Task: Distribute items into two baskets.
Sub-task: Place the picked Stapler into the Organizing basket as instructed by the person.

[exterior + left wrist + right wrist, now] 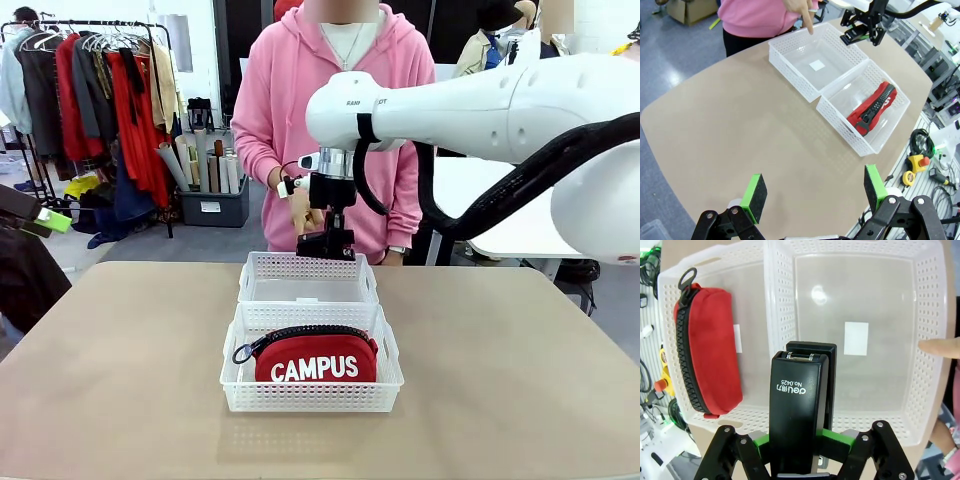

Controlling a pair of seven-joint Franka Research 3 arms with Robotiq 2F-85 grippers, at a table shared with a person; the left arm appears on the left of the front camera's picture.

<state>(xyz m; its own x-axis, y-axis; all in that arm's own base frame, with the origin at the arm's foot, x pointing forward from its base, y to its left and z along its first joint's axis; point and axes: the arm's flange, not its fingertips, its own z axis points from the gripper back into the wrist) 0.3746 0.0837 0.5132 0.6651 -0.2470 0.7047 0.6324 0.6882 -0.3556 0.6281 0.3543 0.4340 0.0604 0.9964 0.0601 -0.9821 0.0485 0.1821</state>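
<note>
Plastic, cloth and a matt tabletop

The two baskets are showing glossy white perforated plastic, the pouch is looking like soft matt red fabric, the stapler is gleaming as smooth black plastic, and the table is lying matt tan.

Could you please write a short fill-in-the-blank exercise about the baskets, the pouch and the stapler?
1. The red pouch lies in the basket ____ to the robot.
2. The right gripper holds a black ____ over the far basket.
3. The left gripper is ____.
4. The person's finger points at the ____ basket.

Missing words: nearer; stapler; open; far
</note>
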